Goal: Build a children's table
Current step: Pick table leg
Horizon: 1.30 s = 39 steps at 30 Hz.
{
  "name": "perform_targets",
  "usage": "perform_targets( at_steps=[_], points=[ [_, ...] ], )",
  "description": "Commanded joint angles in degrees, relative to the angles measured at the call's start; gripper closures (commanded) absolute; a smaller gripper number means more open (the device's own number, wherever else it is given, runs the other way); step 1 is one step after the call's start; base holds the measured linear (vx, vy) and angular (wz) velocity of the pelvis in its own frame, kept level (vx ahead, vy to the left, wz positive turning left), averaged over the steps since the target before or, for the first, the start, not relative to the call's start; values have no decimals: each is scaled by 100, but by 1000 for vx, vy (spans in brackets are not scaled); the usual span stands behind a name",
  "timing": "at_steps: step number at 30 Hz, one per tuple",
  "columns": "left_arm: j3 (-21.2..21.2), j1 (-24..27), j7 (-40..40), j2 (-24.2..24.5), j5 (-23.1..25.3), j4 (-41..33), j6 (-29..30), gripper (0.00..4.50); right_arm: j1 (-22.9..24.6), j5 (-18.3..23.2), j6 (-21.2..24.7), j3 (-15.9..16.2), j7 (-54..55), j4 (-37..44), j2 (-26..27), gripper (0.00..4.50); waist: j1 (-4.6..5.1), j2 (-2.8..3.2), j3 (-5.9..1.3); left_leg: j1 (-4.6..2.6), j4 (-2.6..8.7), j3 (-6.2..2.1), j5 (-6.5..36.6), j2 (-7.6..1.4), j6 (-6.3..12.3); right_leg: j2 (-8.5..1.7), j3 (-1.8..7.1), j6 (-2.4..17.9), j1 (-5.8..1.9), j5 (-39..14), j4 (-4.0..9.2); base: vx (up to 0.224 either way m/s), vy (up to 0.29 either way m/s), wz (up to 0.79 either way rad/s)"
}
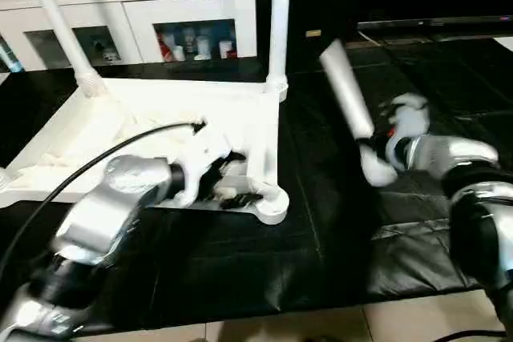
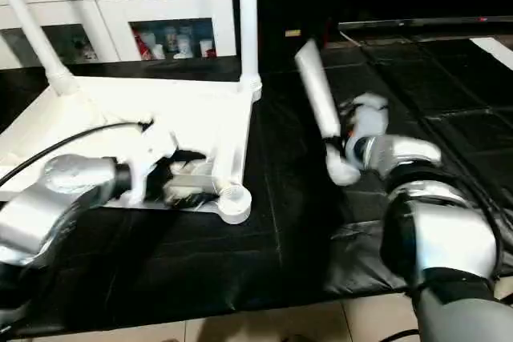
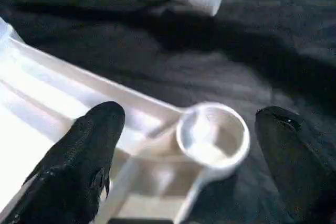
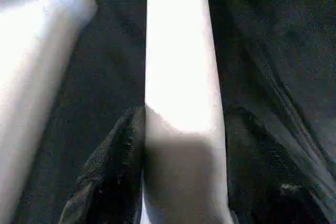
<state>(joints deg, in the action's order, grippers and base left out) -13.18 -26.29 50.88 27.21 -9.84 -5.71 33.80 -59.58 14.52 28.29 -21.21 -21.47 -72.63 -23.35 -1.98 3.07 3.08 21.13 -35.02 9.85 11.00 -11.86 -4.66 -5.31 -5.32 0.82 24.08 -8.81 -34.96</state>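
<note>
Left eye view first: the upside-down tabletop [image 1: 96,138] lies on the black floor mat [image 1: 321,246], ribs up, so its sockets face the legs. Two legs [image 1: 279,22] already stand at the tabletop's far corners. Right of the tabletop, the right gripper [image 4: 184,145] clamps a third leg [image 1: 346,90], probably for the near corner socket [image 3: 212,135]. That socket sits between the wide-open left gripper [image 3: 184,145] fingers, likely steadying it.

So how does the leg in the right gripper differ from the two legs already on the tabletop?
The held leg is loose, tilted over the black mat, clamped between the right gripper fingers; the fitted legs stand in corner sockets of the upturned tabletop. Its threaded end is bare; theirs sit in sockets. All are white tapered tubes.
</note>
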Motion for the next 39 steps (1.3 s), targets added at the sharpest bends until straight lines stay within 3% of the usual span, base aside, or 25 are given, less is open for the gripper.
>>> perform_targets(
  at_steps=[1, 2, 3, 5, 6, 7, 10, 11, 12, 13, 14, 18, 22, 24, 26, 28, 33, 39],
  points=[
    [169, -128, -194, -106, 27, 132, -47, 0, 32, 383, -116, -334, -60, 347, -13, 264, -16, -45, -421, -10, 345, 38, 1260, -15, 209, -186, 176, 1266, -352, -1692, 403, 0, 0, 0],
    [194, -170, -274, -176, 22, 196, -59, 0, 72, 490, -121, -435, -123, 450, 20, 264, -13, -55, -425, -1, 340, 38, 1223, -15, 220, -188, 176, 1282, -357, -1640, 398, 0, 0, 0],
    [239, -259, -464, -333, 38, 355, -95, 0, 207, 643, -64, -577, -38, 727, 143, 264, -11, -17, -425, 5, 340, 40, 1159, -7, 251, -180, 174, 1302, -364, -1530, 402, 0, 0, 0],
    [262, -294, -549, -409, 34, 427, -112, 0, 309, 682, -108, -603, 15, 927, 234, 264, -11, -9, -441, 3, 333, 33, 1137, -1, 253, -184, 164, 1318, -377, -1479, 393, 0, 0, 0],
    [278, -322, -617, -472, 30, 490, -136, 0, 398, 732, -195, -649, 116, 1105, 322, 264, -3, -31, -449, 16, 334, 30, 1104, 2, 262, -191, 159, 1307, -386, -1490, 398, 0, 0, 0],
    [304, -357, -730, -586, 23, 580, -175, 0, 595, 798, -231, -627, 94, 1515, 503, 264, -5, 12, -441, 7, 338, 34, 1093, 5, 267, -191, 161, 1306, -371, -1492, 417, 0, 0, 0],
    [370, -412, -952, -818, -17, 724, -214, 0, 1044, 989, -655, -611, -37, 2421, 953, 264, -2, -25, -464, 12, 342, 32, 977, -7, 329, -207, 169, 1251, -386, -1359, 412, 0, 0, 0],
    [385, -429, -1005, -883, -23, 759, -240, 0, 1145, 1054, -582, -600, -28, 2660, 1066, 264, -4, -33, -464, 9, 351, 27, 966, -11, 331, -201, 167, 1246, -388, -1382, 412, 0, 0, 0],
    [409, -449, -1086, -965, -21, 796, -295, 0, 1271, 1088, -495, -549, 23, 2961, 1197, 264, -9, -35, -468, 0, 357, 17, 911, -18, 333, -200, 170, 1257, -387, -1380, 407, 0, 0, 0],
    [519, -542, -1391, -1198, -1, 917, -421, 0, 1609, 1173, -317, -271, -138, 3719, 1470, 264, -10, -60, -464, -4, 359, 24, 917, -21, 337, -194, 171, 1249, -378, -1425, 417, 0, 0, 0],
    [521, -545, -1399, -1202, 0, 919, -424, 0, 1616, 1176, -312, -266, -140, 3735, 1475, 264, -25, -53, -435, 7, 366, 32, 905, -1, 353, -164, 174, 1180, -388, -1442, 441, 0, 0, 0],
    [782, -732, -1793, -1560, -124, 1079, -567, 0, 2126, 1262, -94, 200, -421, 4619, 1767, 264, -52, -2, -442, -13, 390, 8, 987, -27, 276, -205, 180, 1066, -380, -1629, 457, 0, 0, 0],
    [1125, -938, -1947, -1914, -511, 1171, -393, 0, 2588, 1551, 195, 600, -1055, 5317, 1915, 264, -79, -11, -437, 3, 402, 3, 1034, -21, 258, -206, 186, 1014, -388, -1663, 478, 0, 0, 0],
    [1211, -977, -1998, -1994, -609, 1203, -324, 0, 2683, 1635, 330, 666, -1150, 5486, 1914, 265, -93, -16, -439, -1, 409, -3, 1048, -30, 272, -214, 189, 1009, -383, -1697, 490, 0, 0, 0],
    [1584, -1125, -2365, -2238, -876, 1371, -148, 0, 2894, 1807, 541, 836, -1489, 5799, 1869, 265, -105, -7, -435, 1, 398, 4, 1002, -25, 279, -200, 192, 1001, -388, -1611, 483, 0, 0, 0],
    [1952, -1250, -2659, -2433, -1169, 1514, -4, 0, 3017, 1990, 706, 902, -1713, 6014, 1834, 265, -116, -31, -432, 24, 385, 11, 991, 4, 320, -201, 177, 936, -416, -1699, 512, 0, 0, 0],
    [2477, -1408, -2839, -2755, -1884, 1537, 414, 0, 3272, 2313, 984, 1043, -2032, 6567, 1764, 265, -150, -72, -424, 16, 394, 5, 889, -10, 354, -207, 181, 839, -383, -1961, 542, 0, 0, 0],
    [2601, -1440, -2906, -2943, -2219, 1381, 654, 0, 3430, 2280, 1027, 1193, -2075, 6782, 1714, 265, -206, -69, -442, 14, 397, 3, 698, -42, 363, -217, 194, 939, -384, -1542, 499, 0, 0, 0]
  ],
)
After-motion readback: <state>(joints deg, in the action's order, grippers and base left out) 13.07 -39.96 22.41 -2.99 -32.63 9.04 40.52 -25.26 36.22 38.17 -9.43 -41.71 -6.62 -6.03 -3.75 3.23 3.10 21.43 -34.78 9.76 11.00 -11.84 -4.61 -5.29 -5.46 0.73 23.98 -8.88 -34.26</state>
